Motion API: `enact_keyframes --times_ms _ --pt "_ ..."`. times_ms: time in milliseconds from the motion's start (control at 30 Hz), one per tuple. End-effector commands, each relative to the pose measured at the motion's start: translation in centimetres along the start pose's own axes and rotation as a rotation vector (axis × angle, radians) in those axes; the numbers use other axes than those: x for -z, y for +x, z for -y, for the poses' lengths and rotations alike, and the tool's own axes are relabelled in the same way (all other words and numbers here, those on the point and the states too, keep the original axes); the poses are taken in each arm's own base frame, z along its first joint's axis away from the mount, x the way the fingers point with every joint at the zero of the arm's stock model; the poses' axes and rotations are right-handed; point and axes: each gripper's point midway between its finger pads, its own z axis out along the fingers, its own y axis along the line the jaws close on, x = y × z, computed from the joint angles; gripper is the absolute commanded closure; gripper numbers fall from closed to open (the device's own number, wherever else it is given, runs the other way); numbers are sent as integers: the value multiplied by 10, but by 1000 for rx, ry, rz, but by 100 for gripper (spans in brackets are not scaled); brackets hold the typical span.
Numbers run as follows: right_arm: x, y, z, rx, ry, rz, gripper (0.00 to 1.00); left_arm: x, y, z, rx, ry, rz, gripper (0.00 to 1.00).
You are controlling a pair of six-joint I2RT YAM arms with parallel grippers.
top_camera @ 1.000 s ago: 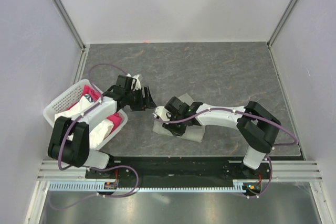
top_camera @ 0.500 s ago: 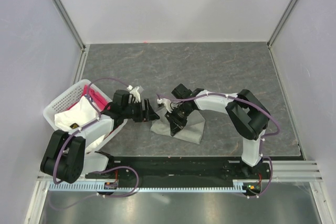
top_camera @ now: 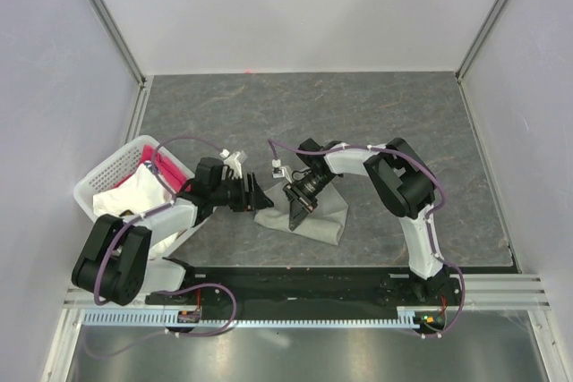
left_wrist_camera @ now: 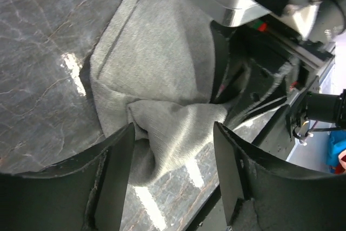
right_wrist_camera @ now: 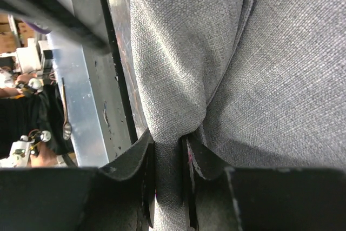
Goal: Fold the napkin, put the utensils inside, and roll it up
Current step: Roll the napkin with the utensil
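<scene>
One fold of the grey napkin (right_wrist_camera: 227, 52) is pinched tight between the jaws of the right gripper (right_wrist_camera: 167, 152). The left gripper (left_wrist_camera: 173, 131) has its jaws spread apart, facing the napkin's crumpled edge and holding nothing. The napkin lies bunched on the dark table (top_camera: 385, 123), to the right of a white basket (top_camera: 97, 181) that holds a pink cloth (top_camera: 154, 160) and a white cloth (top_camera: 125, 196).

Your top view is evenly bright, with soft, faint shadows. At the left wrist, white glare patches streak the table (left_wrist_camera: 73, 71) and the near fingers (left_wrist_camera: 114, 182) blur dark. At the right wrist, the napkin (right_wrist_camera: 227, 52) weave is sharp, the left background soft.
</scene>
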Motion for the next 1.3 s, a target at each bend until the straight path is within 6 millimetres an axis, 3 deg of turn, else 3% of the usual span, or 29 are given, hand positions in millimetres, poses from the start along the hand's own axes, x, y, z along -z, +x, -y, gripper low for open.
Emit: enact_keyframes --times_ms 0,133,200,333,367,400,667,700,767,800,833,900,933,967,1000,1033,1067,1100,1267 --pt "-2 -4 -2 58 -52 5 77 -9 1 0 10 21 -19 37" --pt "-1 -5 0 61 -40 5 77 -12 4 -2 23 17 -39 42" --pt "-1 -6 -1 63 -40 6 77 -14 5 -4 28 10 -51 51" --pt "4 -11 -2 72 -9 12 71 -14 7 -14 53 -52 -66 83" --pt "6 -12 -1 78 8 16 67 -13 9 -16 68 -71 -76 95" --pt "10 -16 -4 91 30 25 63 -12 9 -19 72 -89 -78 98" --pt "48 -48 -17 159 276 150 35 -7 15 -28 129 -169 -109 98" --pt "62 -56 -18 185 366 190 33 -7 16 -29 135 -178 -117 98" --pt "67 -57 -19 215 465 211 26 -8 16 -31 143 -188 -128 98" --pt "82 -67 -20 260 581 264 25 -9 16 -31 143 -190 -132 98" --pt "74 -61 -22 292 640 245 23 -9 14 -31 148 -194 -133 98" --pt "81 -69 -31 389 827 284 21 -9 15 -34 158 -205 -143 98" --pt "76 -58 -28 407 877 266 20 -10 15 -33 161 -204 -148 98" --pt "77 -63 -37 454 911 302 20 -10 14 -33 166 -203 -149 98" --pt "65 -59 -45 497 945 293 19 -10 15 -34 169 -201 -158 98" --pt "67 -49 -39 502 1020 283 19 -11 13 -32 171 -194 -159 98" --pt "65 -50 -43 526 1047 299 19 -11 14 -33 175 -193 -169 98" --pt "51 -39 -47 560 1053 272 19 -12 16 -33 181 -188 -183 98" --pt "28 -21 -44 618 1124 199 19 -14 16 -32 186 -178 -199 98"
